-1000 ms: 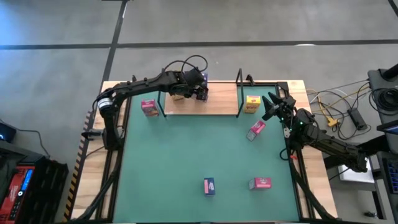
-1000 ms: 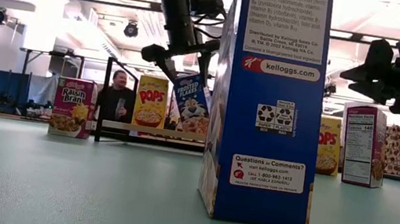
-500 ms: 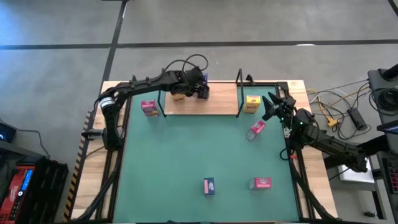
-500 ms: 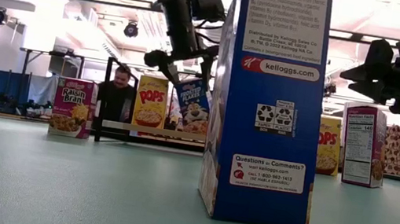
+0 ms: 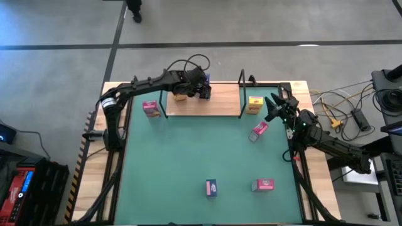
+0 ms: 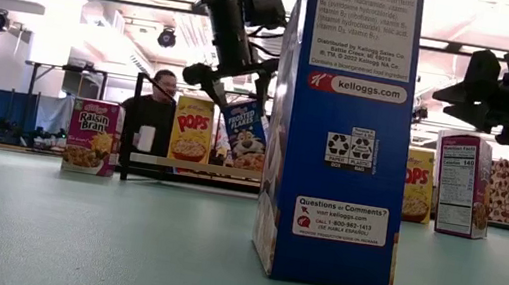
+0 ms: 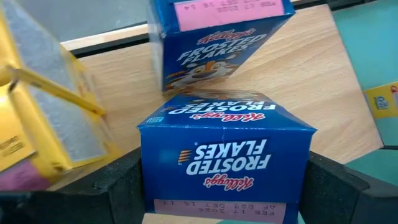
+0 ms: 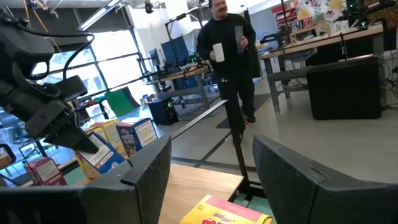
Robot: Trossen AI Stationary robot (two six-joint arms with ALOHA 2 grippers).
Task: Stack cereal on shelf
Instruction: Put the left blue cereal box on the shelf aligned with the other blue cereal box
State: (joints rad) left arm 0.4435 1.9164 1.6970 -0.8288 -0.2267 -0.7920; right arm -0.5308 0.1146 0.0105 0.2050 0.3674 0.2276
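Now our left pincer, closed on a blue box, holds it over the shelf; right pincer waits open

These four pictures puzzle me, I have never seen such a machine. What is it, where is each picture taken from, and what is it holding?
It is a robot with two dark arms at a table, each ending in a two-finger gripper. One picture looks straight down, one looks level across the green mat, and two come from cameras on the wrists. The left gripper is over the wooden shelf, shut on a blue Frosted Flakes box; another blue box and a yellow box already stand there. The right gripper waits open near the table's right edge. More small cereal boxes stand on the mat. A person walks in the room behind.
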